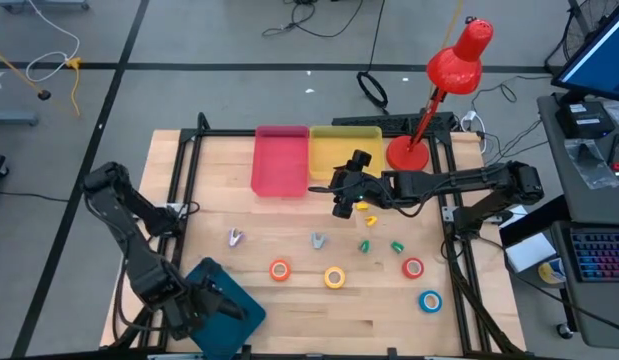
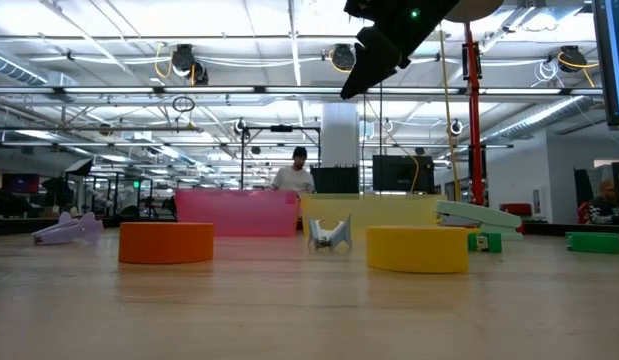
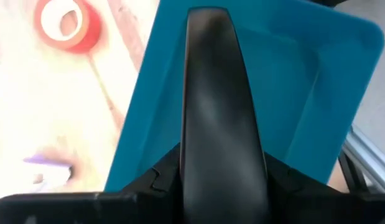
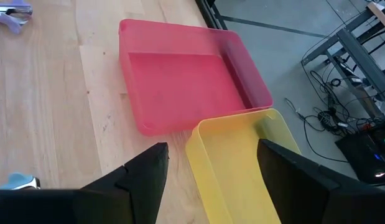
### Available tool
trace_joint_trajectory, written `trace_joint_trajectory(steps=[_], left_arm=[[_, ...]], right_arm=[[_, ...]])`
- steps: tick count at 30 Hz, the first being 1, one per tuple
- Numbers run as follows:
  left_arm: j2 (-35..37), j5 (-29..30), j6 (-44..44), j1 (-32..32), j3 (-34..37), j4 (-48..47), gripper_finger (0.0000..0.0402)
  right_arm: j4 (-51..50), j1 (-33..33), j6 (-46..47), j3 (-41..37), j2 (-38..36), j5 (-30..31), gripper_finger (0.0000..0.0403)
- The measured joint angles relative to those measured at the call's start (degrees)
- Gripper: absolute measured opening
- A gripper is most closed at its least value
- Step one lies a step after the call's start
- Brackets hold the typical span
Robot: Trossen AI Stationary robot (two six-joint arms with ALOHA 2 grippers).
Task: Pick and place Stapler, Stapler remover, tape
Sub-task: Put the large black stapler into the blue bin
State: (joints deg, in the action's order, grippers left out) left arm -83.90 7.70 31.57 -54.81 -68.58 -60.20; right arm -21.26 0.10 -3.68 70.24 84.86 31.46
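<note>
A: Where's the right gripper [image 1: 346, 190]?

B: In the overhead picture it sits just above the frame's centre, reaching in from the right, at the lower edge of the yellow tray [image 1: 344, 150]. Its own camera shows both fingers [image 4: 142, 180] spread apart with nothing between them, above the near end of that tray and beside the pink tray [image 4: 186, 81].

A: And the left gripper [image 1: 211, 303]?

B: Lower left of the overhead frame, at a blue tray [image 1: 229, 308] that sits by the table's [image 1: 289, 310] front edge. In its wrist picture one dark finger [image 3: 220, 112] lies across the tray's blue surface. It looks clamped on the tray, though the other finger is hidden, so I can't tell for sure.

A: The tape?

B: Four rolls lie along the lower middle of the overhead frame: orange roll [image 1: 280, 270], yellow roll [image 1: 335, 277], red roll [image 1: 413, 268], and blue roll [image 1: 430, 300] farthest right and lowest. All are on the bare wood, apart from each other.

A: Staplers?

B: Two small yellow pieces lie just below the right gripper. A purple stapler remover [image 1: 235, 237] and a grey one [image 1: 317, 240] sit left of centre. Two green pieces [image 1: 366, 245] lie near the red roll; I can't tell what they are.

A: Anything else?

B: A red desk lamp [image 1: 459, 60] stands at the upper right.
</note>
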Motion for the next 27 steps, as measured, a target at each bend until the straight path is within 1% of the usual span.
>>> trace_joint_trajectory(steps=[12,15,20,27], left_arm=[[0.0,0.2,-3.4,-0.2,8.1,11.1,0.0131],[0.1,1.3,-4.4,-0.2,8.9,12.1,0.0131],[0.3,1.9,-5.1,-0.5,10.5,13.9,0.0131],[0.3,2.0,-5.6,-0.6,11.7,14.1,0.013]], right_arm=[[0.0,0.0,0.0,0.0,0.0,0.0,0.0238],[0.0,0.0,0.0,0.0,0.0,0.0,0.0238],[0.0,0.0,0.0,0.0,0.0,0.0,0.0238],[0.0,0.0,0.1,0.0,0.0,0.0,0.0238]])
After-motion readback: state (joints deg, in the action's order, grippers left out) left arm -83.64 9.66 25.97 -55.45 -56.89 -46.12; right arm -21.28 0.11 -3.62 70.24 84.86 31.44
